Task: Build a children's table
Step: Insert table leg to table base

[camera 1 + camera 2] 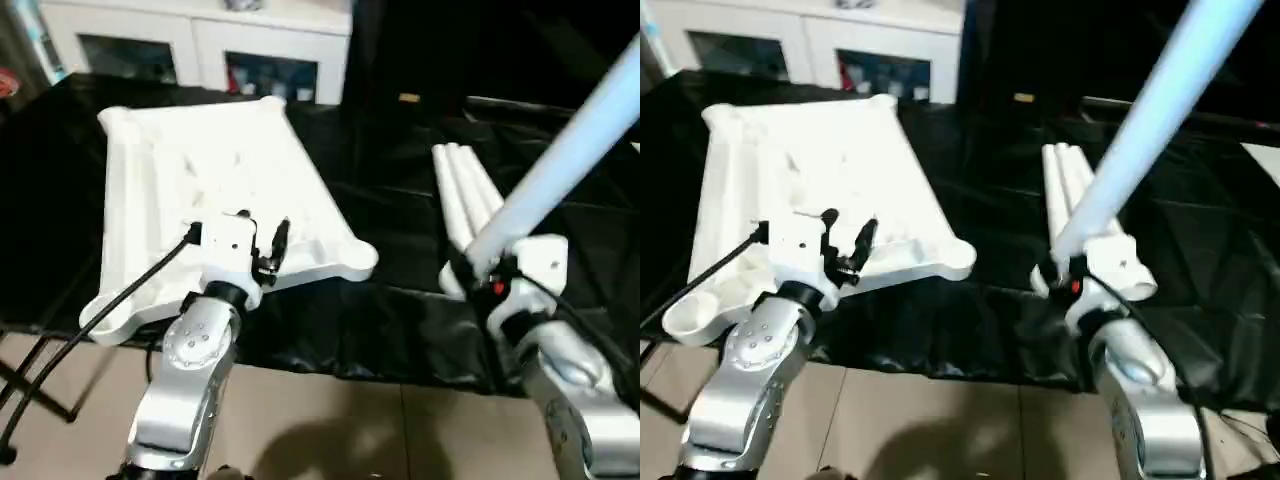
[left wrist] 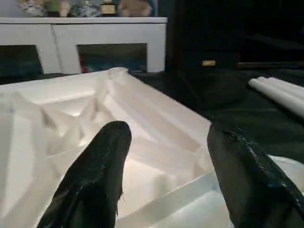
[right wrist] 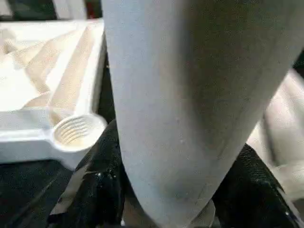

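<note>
Table top (image 1: 215, 180): white moulded plastic, lying ribbed underside up on black crinkled sheeting (image 1: 400, 200), round threaded socket (image 3: 76, 130) at the near corner. Left gripper (image 1: 262, 243) is held over the top's near edge, black fingers (image 2: 95, 175) spread wide, nothing grasped. Right gripper (image 1: 1072, 278) is clamped around a smooth tapered white tube leg (image 1: 1160, 110), angled up and away. Remaining legs (image 1: 465, 195) are laid side by side just beyond that gripper. Bare sheeting is seen between top and legs; a white cabinet (image 1: 200, 40) stands behind.
</note>
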Motion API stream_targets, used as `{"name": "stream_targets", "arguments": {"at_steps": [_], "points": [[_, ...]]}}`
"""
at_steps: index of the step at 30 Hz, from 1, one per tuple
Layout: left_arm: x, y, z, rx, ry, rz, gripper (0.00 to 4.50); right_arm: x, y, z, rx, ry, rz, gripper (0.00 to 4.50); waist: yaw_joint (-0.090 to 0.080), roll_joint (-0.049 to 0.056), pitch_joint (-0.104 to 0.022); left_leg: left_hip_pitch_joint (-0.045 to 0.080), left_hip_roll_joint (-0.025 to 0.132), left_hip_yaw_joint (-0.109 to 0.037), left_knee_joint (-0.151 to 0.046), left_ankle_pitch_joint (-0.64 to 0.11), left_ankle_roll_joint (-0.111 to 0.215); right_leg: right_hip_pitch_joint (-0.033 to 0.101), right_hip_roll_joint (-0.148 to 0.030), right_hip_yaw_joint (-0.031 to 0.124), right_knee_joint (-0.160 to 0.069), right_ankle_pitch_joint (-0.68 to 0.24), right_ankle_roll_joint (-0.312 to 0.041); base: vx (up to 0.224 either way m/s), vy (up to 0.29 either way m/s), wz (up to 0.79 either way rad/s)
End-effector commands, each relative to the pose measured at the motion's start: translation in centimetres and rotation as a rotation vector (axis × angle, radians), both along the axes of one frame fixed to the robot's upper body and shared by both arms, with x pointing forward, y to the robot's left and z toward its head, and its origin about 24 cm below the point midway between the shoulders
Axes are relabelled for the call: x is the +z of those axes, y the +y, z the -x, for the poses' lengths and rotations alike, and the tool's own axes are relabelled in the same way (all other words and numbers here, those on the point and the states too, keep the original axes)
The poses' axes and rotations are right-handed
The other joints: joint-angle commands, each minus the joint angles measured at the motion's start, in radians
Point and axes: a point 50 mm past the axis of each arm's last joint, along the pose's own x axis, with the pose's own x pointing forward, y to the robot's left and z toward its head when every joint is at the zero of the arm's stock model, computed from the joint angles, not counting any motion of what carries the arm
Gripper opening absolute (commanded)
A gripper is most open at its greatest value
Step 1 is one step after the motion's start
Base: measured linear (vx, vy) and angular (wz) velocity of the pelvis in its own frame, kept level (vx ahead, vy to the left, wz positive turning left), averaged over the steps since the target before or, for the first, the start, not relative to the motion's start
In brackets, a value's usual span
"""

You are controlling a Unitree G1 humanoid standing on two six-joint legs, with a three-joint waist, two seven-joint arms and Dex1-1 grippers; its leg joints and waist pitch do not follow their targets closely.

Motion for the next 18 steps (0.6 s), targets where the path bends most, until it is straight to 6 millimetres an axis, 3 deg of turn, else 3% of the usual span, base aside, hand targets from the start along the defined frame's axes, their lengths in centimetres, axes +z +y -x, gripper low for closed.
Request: {"name": "stream_targets", "arguments": {"at_steps": [1,2,3,4,5,6,8,9,10,11,12,13,14,15,16,17,18], "points": [[0.41,-0.21,-0.12,-0.024,-0.007,0.02,2.97,0.35,-0.52,0.04,-0.017,-0.014,-0.021,1.93,0.001,0.005,-0.046,0.02,0.044,-0.017,-0.078,-0.278,0.017,0.03,-0.075,0.051,-0.093,-0.298,-0.038,0.0,0.0,0.0],[0.54,-0.43,-0.22,-0.073,-0.005,0.016,2.97,0.14,-0.51,0.15,-0.014,-0.002,-0.028,1.93,0.006,0.02,-0.041,0.023,0.042,-0.016,-0.08,-0.29,0.013,0.028,-0.079,0.054,-0.092,-0.284,-0.053,0.0,0.0,0.0],[0.6,-0.52,-0.23,-0.085,-0.011,0.011,2.97,0.1,-0.52,0.19,-0.015,-0.002,-0.027,1.93,0.006,0.023,-0.041,0.026,0.042,-0.014,-0.081,-0.308,0.009,0.028,-0.08,0.055,-0.092,-0.284,-0.058,0.0,0.0,0.0],[0.62,-0.58,-0.35,-0.089,-0.007,0.016,2.97,0.13,-0.53,0.19,-0.017,-0.004,-0.024,1.93,0.005,0.027,-0.038,0.034,0.042,-0.013,-0.085,-0.372,-0.003,0.032,-0.081,0.054,-0.093,-0.342,-0.052,0.0,0.0,0.0],[0.66,-0.6,-0.47,-0.088,-0.004,0.021,2.97,0.19,-0.53,0.15,-0.019,-0.007,-0.021,1.93,0.005,0.027,-0.038,0.034,0.042,-0.013,-0.085,-0.372,-0.003,0.032,-0.081,0.054,-0.093,-0.342,-0.052,0.0,0.0,0.0],[0.66,-0.6,-0.48,-0.088,-0.004,0.022,2.97,0.2,-0.53,0.15,-0.019,-0.007,-0.021,1.93,0.0,0.02,-0.03,0.048,0.04,-0.012,-0.088,-0.469,-0.013,0.031,-0.081,0.05,-0.108,-0.459,-0.034,0.0,0.0,0.0],[0.84,-0.74,-0.72,-0.094,-0.009,0.037,2.97,0.42,-0.38,0.29,-0.007,-0.02,-0.026,1.93,-0.007,0.025,-0.011,0.087,0.03,-0.013,-0.083,-0.603,-0.01,0.033,-0.077,0.027,-0.143,-0.691,-0.002,0.0,0.0,0.0],[0.92,-0.81,-0.91,-0.096,-0.01,0.038,2.97,0.35,-0.16,0.38,0.01,-0.012,-0.017,1.93,-0.017,0.037,0.004,0.126,0.027,-0.013,-0.071,-0.683,-0.01,0.021,-0.062,-0.008,-0.175,-0.78,0.013,0.0,0.0,0.0],[0.92,-0.81,-0.91,-0.096,-0.01,0.038,2.97,0.35,-0.16,0.38,0.01,-0.012,-0.017,1.93,-0.026,0.038,0.003,0.133,0.028,-0.017,-0.07,-0.701,-0.009,0.032,-0.059,-0.022,-0.178,-0.773,0.019,0.0,0.0,0.0],[0.94,-0.8,-0.97,-0.095,-0.007,0.042,2.97,0.28,-0.09,0.36,0.015,-0.008,-0.007,1.93,-0.032,0.038,0.01,0.128,0.034,-0.022,-0.077,-0.721,-0.009,0.045,-0.055,-0.039,-0.177,-0.759,0.026,0.057,0.031,-0.36],[0.92,-0.77,-1.02,-0.096,-0.007,0.043,2.97,0.27,-0.04,0.29,0.015,-0.006,-0.009,1.93,-0.049,0.052,0.011,0.201,0.101,-0.03,-0.108,-0.821,-0.044,0.018,-0.031,-0.022,-0.108,-0.585,-0.004,0.057,0.031,-0.36],[0.92,-0.76,-1.03,-0.097,-0.007,0.043,2.97,0.27,-0.03,0.28,0.015,-0.006,-0.009,1.93,-0.043,0.052,0.015,0.187,0.128,-0.035,-0.138,-0.857,-0.056,0.03,-0.035,-0.017,-0.059,-0.501,-0.017,0.061,0.018,-0.69],[0.8,-0.7,-1.04,-0.097,-0.002,0.043,2.97,0.33,-0.08,0.19,0.01,-0.007,-0.016,1.93,-0.042,0.049,0.015,0.175,0.161,-0.029,-0.18,-0.888,-0.059,0.039,-0.053,-0.006,0.021,-0.345,-0.04,0.059,-0.031,-0.92],[0.79,-0.68,-1.02,-0.097,-0.002,0.043,2.97,0.42,-0.12,0.12,0.01,-0.012,-0.01,1.93,-0.036,0.024,0.017,0.157,0.134,-0.018,-0.176,-0.867,-0.022,0.051,-0.073,0.01,0.011,-0.331,-0.046,0.059,-0.031,-0.92],[0.77,-0.65,-1.0,-0.095,-0.001,0.045,2.97,0.51,-0.12,0.04,0.016,-0.015,-0.004,1.93,-0.029,0.005,0.016,0.103,0.066,-0.004,-0.13,-0.806,0.009,0.083,-0.089,0.028,-0.047,-0.456,-0.013,0.05,-0.083,-0.67],[0.77,-0.63,-0.98,-0.092,0.0,0.047,2.97,0.59,-0.11,-0.05,0.023,-0.017,-0.003,1.93,0.0,-0.02,-0.008,0.064,-0.036,0.03,0.024,-0.446,0.058,0.113,-0.143,0.095,-0.152,-0.942,0.131,0.072,-0.09,-0.3],[0.77,-0.6,-0.97,-0.089,0.001,0.047,2.97,0.64,-0.1,-0.1,0.025,-0.017,-0.002,1.93,0.016,-0.021,-0.027,-0.008,-0.043,-0.013,0.104,-0.208,0.091,0.172,-0.207,0.154,-0.143,-0.985,0.087,0.072,-0.09,-0.3]]}}
